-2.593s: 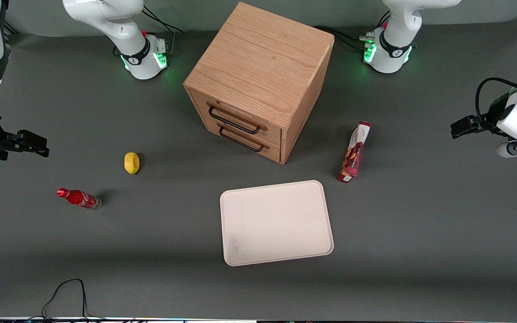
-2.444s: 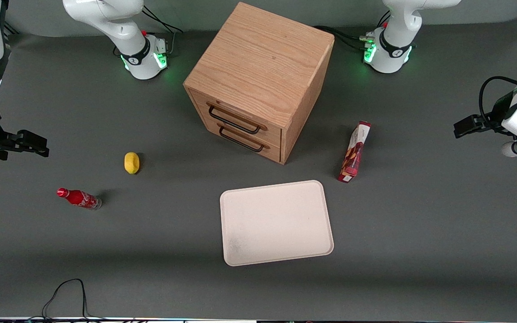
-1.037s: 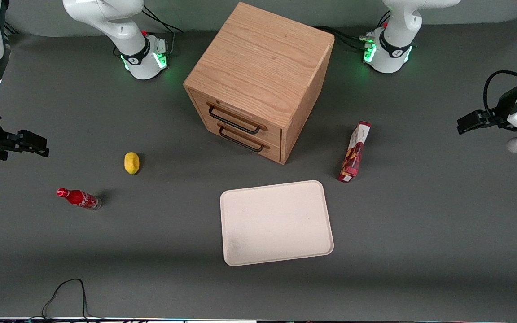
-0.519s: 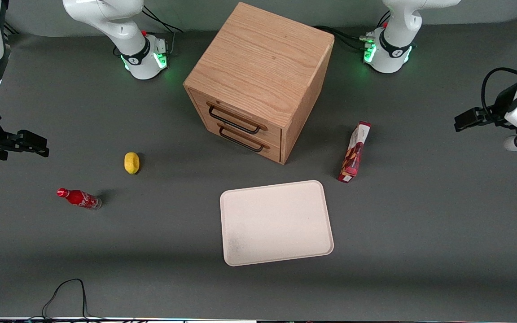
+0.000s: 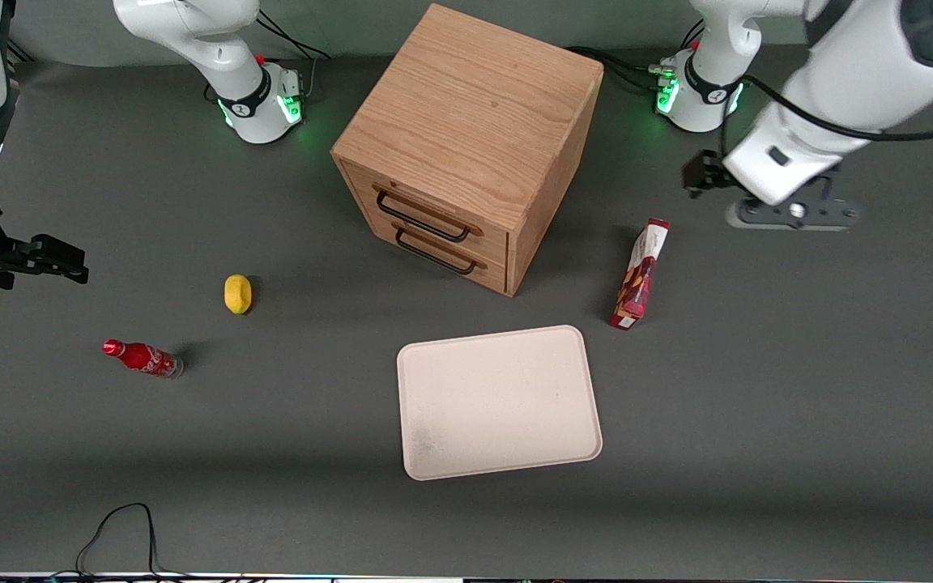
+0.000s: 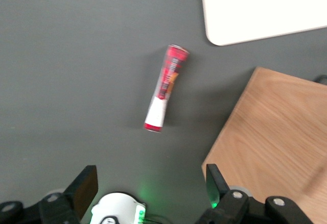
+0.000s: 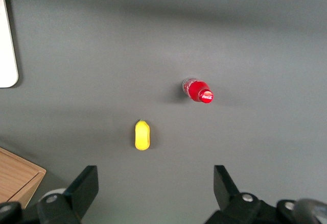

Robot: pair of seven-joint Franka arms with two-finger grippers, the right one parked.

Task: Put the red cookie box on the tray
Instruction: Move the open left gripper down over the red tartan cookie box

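Note:
The red cookie box lies on the grey table beside the wooden cabinet, just farther from the front camera than a corner of the tray. Its white label end points away from the front camera. The tray is cream-white and bare. My left gripper hovers above the table, a little farther from the front camera than the box and toward the working arm's end. The left wrist view shows the gripper open and empty, with the box and a tray corner ahead of it.
The wooden drawer cabinet stands beside the box, both drawers shut; it also shows in the left wrist view. A yellow lemon and a small red soda bottle lie toward the parked arm's end. A black cable lies near the front edge.
My left arm has swung in from the table's end toward the cookie box and now hovers high above the table. The box, tray and other things have not moved.

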